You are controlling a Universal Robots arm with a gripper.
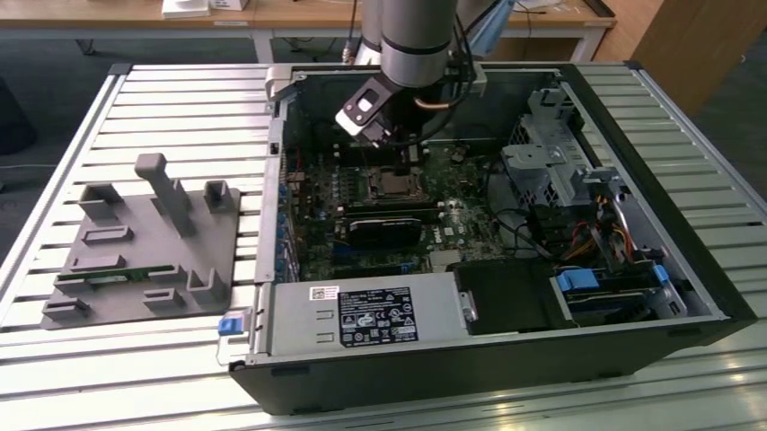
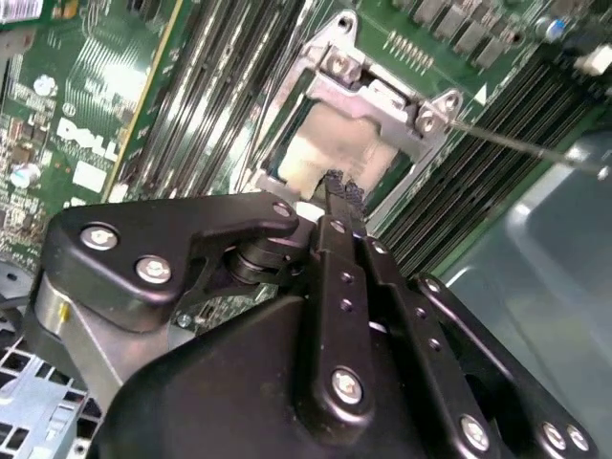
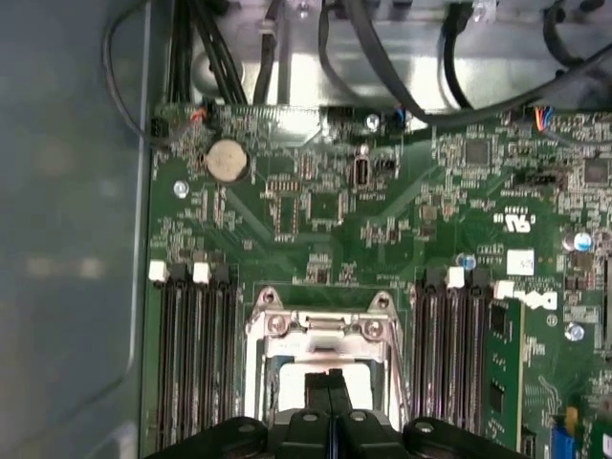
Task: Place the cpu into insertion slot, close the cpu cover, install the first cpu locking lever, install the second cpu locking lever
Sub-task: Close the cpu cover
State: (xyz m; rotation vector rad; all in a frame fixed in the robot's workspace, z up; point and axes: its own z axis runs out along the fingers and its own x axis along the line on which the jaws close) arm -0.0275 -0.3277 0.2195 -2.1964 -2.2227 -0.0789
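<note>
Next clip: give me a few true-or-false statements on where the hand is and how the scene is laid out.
1. The hand is over the socket on the green board. True.
2. Its fingers are spread wide apart. False: they are pressed together.
3. The computer case lies open on the slatted table. True.
4. The grey rack is on the exterior view's right of the case. False: it is on the exterior view's left.
5. A round coin battery sits on the board. True.

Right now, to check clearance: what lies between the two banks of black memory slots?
In the first wrist view, the insertion slot with its silver cpu cover, and the gripper close over it.
</note>
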